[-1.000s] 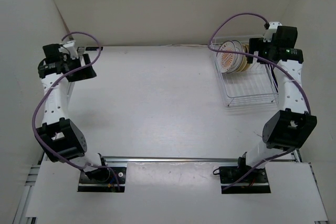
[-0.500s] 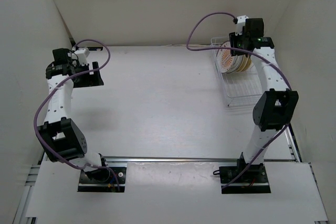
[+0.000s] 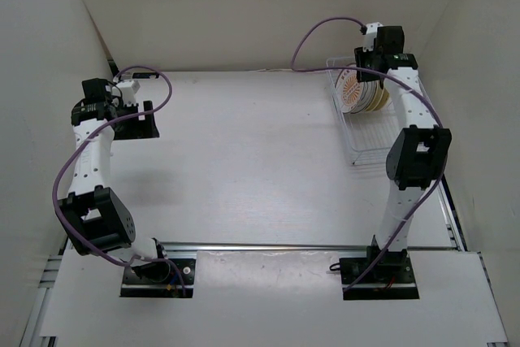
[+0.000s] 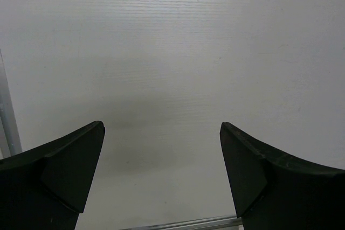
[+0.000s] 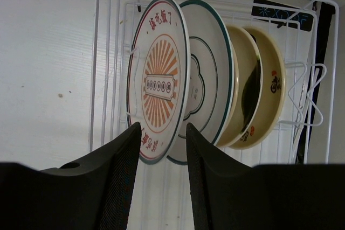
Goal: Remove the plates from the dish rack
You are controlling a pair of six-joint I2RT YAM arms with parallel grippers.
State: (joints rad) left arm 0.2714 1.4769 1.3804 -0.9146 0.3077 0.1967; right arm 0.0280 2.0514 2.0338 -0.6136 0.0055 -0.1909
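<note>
Several plates stand on edge at the far end of the white wire dish rack (image 3: pixel 382 142) (image 5: pixel 105 79). From the front: an orange sunburst plate (image 5: pixel 156 74) (image 3: pixel 350 90), a white plate with a dark ring (image 5: pixel 207 74), and two tan-yellow ones (image 5: pixel 243 92) (image 5: pixel 270 87). My right gripper (image 5: pixel 163 127) (image 3: pixel 370 67) reaches down over the rack. Its two fingers are part open near the sunburst plate's near rim, not yet shut on it. My left gripper (image 4: pixel 161 126) (image 3: pixel 134 119) hangs wide open over bare table at the far left, holding nothing.
The rack's upright wire sides (image 5: pixel 110 36) and hooked wires (image 5: pixel 312 95) close in around the plates. The enclosure walls stand close behind and to the right of the rack. A metal rail (image 4: pixel 183 223) runs across near the arm bases.
My right arm swung left over the rack to the plates, and its jaws closed from wide open to part open near the sunburst plate's rim. The left arm shifted slightly and stayed open.
</note>
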